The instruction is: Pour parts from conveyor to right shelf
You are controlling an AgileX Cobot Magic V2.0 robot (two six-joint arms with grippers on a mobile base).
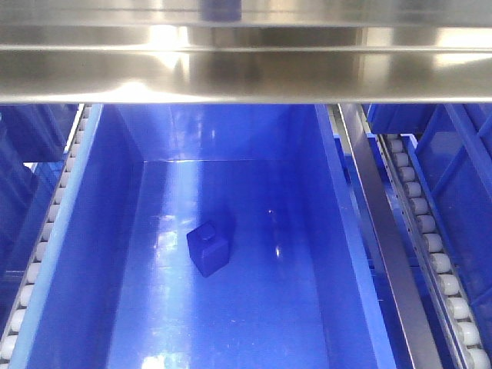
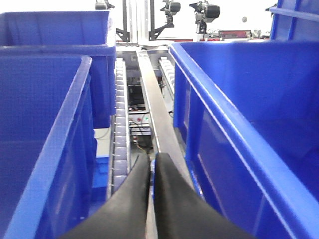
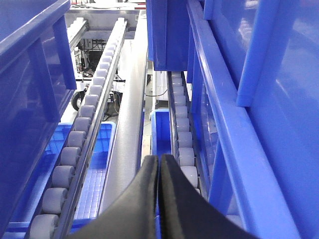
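Note:
One blue part (image 1: 207,248), a block with a knob, lies on the floor of a deep glossy blue bin (image 1: 330,231) on the right shelf, under a steel crossbeam (image 1: 246,69). The conveyor is out of view. My left gripper (image 2: 151,158) is shut, black fingers together, above a steel rail (image 2: 157,114) between two blue bins. My right gripper (image 3: 159,158) is shut above the gap between a steel tube (image 3: 130,129) and a roller track (image 3: 182,134). A thin blue sliver shows between each pair of fingers; I cannot tell what it is. Neither gripper shows in the front view.
White roller tracks (image 1: 430,254) flank the bin. Tall blue bin walls stand close on both sides of the left gripper (image 2: 234,129) and the right gripper (image 3: 249,99). A lower blue crate (image 3: 94,164) sits beneath the rollers. Wiring and machine frames lie beyond the rack.

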